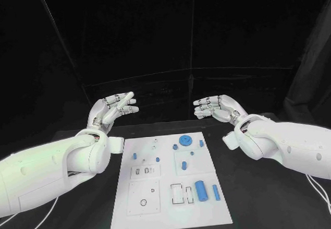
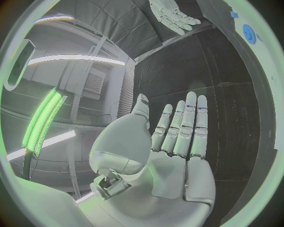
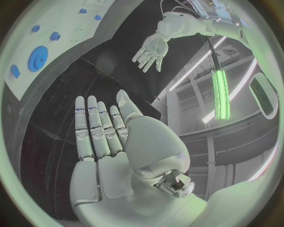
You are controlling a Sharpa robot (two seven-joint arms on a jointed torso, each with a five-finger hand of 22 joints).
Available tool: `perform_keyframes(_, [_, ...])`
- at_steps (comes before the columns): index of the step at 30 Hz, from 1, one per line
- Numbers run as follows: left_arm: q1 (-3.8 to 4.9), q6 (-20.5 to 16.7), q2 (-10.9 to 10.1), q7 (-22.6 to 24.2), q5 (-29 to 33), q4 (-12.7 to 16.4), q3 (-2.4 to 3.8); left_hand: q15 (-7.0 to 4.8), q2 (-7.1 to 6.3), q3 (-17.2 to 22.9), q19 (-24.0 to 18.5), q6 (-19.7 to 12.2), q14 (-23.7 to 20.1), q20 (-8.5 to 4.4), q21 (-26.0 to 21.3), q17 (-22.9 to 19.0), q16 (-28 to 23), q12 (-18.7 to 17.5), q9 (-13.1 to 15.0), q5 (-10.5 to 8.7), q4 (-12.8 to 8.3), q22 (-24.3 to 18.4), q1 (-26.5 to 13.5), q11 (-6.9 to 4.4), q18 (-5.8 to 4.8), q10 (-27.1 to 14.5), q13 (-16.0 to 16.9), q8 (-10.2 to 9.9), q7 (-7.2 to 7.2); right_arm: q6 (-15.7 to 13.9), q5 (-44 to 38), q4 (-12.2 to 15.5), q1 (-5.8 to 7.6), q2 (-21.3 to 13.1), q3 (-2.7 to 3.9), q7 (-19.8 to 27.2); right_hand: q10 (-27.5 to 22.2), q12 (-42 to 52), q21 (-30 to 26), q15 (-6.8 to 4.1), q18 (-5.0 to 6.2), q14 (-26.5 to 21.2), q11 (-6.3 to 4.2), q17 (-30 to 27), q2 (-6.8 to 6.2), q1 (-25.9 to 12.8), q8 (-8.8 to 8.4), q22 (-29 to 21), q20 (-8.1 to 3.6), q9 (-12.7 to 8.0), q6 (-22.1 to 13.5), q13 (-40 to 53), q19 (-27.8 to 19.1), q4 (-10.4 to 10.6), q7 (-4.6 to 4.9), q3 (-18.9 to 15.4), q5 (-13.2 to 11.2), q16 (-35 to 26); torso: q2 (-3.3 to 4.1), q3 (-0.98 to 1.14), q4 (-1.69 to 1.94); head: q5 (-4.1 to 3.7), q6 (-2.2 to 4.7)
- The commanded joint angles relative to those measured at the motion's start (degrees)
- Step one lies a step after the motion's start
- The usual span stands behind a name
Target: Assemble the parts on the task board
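Observation:
The white task board (image 1: pixel 166 215) lies flat in the middle of the black table. On it sit several blue parts: a round disc (image 1: pixel 185 140) near the far end, small pegs (image 1: pixel 135 155) on the left side, and two cylinders lying flat at the near right. My left hand (image 1: pixel 115 109) is raised above the table beyond the board's far left corner, fingers spread and holding nothing. My right hand (image 1: pixel 218 108) hovers beyond the far right corner, fingers apart, also holding nothing. The left wrist view shows the left hand (image 2: pixel 177 142) flat and the disc (image 2: pixel 250 34).
Black table surface (image 1: pixel 276 202) surrounds the board on all sides. A dark curtain hangs behind the table. A thin cable (image 1: pixel 325 199) runs along the table under my right arm. In the right wrist view the board (image 3: pixel 53 28) lies past the right hand (image 3: pixel 103 137).

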Motion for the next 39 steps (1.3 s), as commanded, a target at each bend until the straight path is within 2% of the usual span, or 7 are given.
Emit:
perform_keyframes(1, [0.39, 3.94, -1.46, 0.09, -2.83, 1.45, 0.03, -1.13, -0.21, 0.12, 2.71, 2.8, 3.3, -0.76, 0.78, 0.92, 0.75, 0.54, 0.03, 0.13, -1.06, 0.07, 1.41, -0.84, 0.87, 3.57, 0.19, 0.58, 3.38, 0.62, -18.48, -0.39, 1.06, 0.59, 0.09, -3.89, 11.51, 0.45, 7.2, -3.86, 1.62, 13.51, -2.76, 0.83, -1.2, 3.87, 1.14, 2.94, -3.77, 0.03, 10.17, -0.08, 9.45, -0.48, 0.86, 2.75, 1.34, 2.12, 0.52, -0.16, 0.09, -0.05, -0.08])
perform_keyframes(4, [0.74, 4.58, -3.43, -0.3, -3.95, 3.66, 0.02, -3.03, -0.52, 0.78, 7.3, 6.82, 8.64, -2.78, 2.12, 3.01, 2.08, 1.09, 0.08, 0.24, -2.76, 0.21, 3.48, -2.86, 0.97, 9.49, 0.7, 1.25, 1.75, 1.48, -28.16, -0.21, 2.65, 1.15, 0.1, -7.04, 15.72, -0.21, 11.9, -5.53, 1.53, 18.51, -4.09, 1.76, -2.21, 4.45, 0.77, 5.52, -5.56, -0.32, 12.78, -0.05, 11.48, -0.47, -0.17, 3.74, 1.65, 3.11, 1.31, -0.2, 0.33, -0.27, 0.17])
perform_keyframes(11, [1.22, 6.11, -7.21, -0.9, -4.66, 9.01, 0.01, -3.9, -0.31, 1.04, 9.68, 8.77, 10.99, -3.61, 1.99, 5.22, 1.8, -0.88, -0.49, 0.12, -3.58, -0.35, 4.24, -3.49, 0.79, 12.17, 0.47, 0.18, 1.06, 3.4, -46.29, 0.95, 4.5, 2.24, 0.1, -15.21, 19.28, -3.12, 20.96, -7.67, 1.5, 27.39, -5.46, 5.27, -4.1, 2.78, -1.34, 10.64, -7.77, -0.72, 15.23, -0.01, 14.62, -0.45, -1.18, 5.64, 2.11, 6.5, 3.5, -0.5, 0.79, -0.79, 0.65])
perform_keyframes(16, [1.8, 7.25, -9.8, -1.35, -4.78, 13.46, 0.0, -3.84, -0.44, 0.99, 10.38, 8.55, 11.48, -3.69, 1.84, 6.36, 1.7, -2.51, -0.95, 0.11, -3.94, -0.61, 4.33, -3.24, 0.73, 11.85, 0.13, -0.89, 1.36, 6.37, -57.5, 0.93, 5.01, 3.87, 0.11, -20.46, 18.86, -5.17, 23.49, -7.93, 1.56, 29.22, -5.46, 7.2, -5.11, 1.39, -2.61, 12.06, -7.98, -0.7, 15.68, -0.02, 14.98, -0.37, -1.36, 6.83, 2.01, 8.04, 5.49, -1.03, 1.23, -1.17, 1.3])
perform_keyframes(21, [2.23, 7.93, -10.93, -1.51, -4.82, 16.28, 0.0, -3.46, -0.43, 0.98, 10.11, 8.26, 10.6, -3.42, 1.2, 7.17, 0.88, -4.01, -1.31, 0.1, -4.21, -1.09, 4.29, -2.83, 0.65, 11.42, -0.16, -1.89, 1.75, 9.99, -65.81, 0.45, 5.19, 5.83, 0.13, -23.61, 17.22, -6.23, 26.07, -8.16, 1.62, 30.58, -5.51, 9.65, -6.28, 0.1, -3.99, 13.39, -8.19, -0.67, 15.97, -0.03, 15.72, -0.38, -1.8, 9.06, 1.98, 10.51, 7.11, -1.48, 2.29, -1.62, 1.62])
perform_keyframes(25, [2.49, 8.19, -11.21, -1.64, -4.82, 17.33, 0.0, -3.34, -0.41, 0.99, 10.0, 8.14, 10.3, -3.31, 0.97, 7.45, 0.58, -4.48, -1.4, 0.1, -4.31, -1.26, 4.27, -2.7, 0.64, 11.29, -0.23, -2.23, 1.88, 11.64, -68.85, 0.08, 5.23, 6.8, 0.15, -24.73, 15.1, -6.15, 27.65, -8.06, 1.66, 30.99, -5.37, 11.59, -7.17, -1.41, -4.83, 14.15, -8.12, -0.66, 15.94, -0.01, 16.3, -0.35, -1.82, 10.72, 1.74, 12.97, 7.99, -1.74, 2.72, -1.79, 1.56])
perform_keyframes(39, [2.77, 8.9, -11.37, -2.07, -4.83, 18.52, 0.01, -3.14, -0.28, 1.05, 9.82, 7.87, 9.92, -3.14, 0.64, 7.89, 0.18, -5.22, -1.52, 0.1, -4.43, -1.52, 4.22, -2.48, 0.64, 11.0, -0.35, -2.77, 2.12, 15.25, -71.68, -1.38, 5.25, 8.87, 0.17, -25.85, 12.32, -5.98, 33.87, -7.98, 1.64, 30.03, -5.05, 19.88, -10.29, -5.33, -5.15, 17.26, -7.76, -0.63, 14.26, 0.13, 17.43, -0.17, -2.0, 19.66, 0.72, 25.34, 9.64, -2.09, 3.67, -2.45, 1.87])
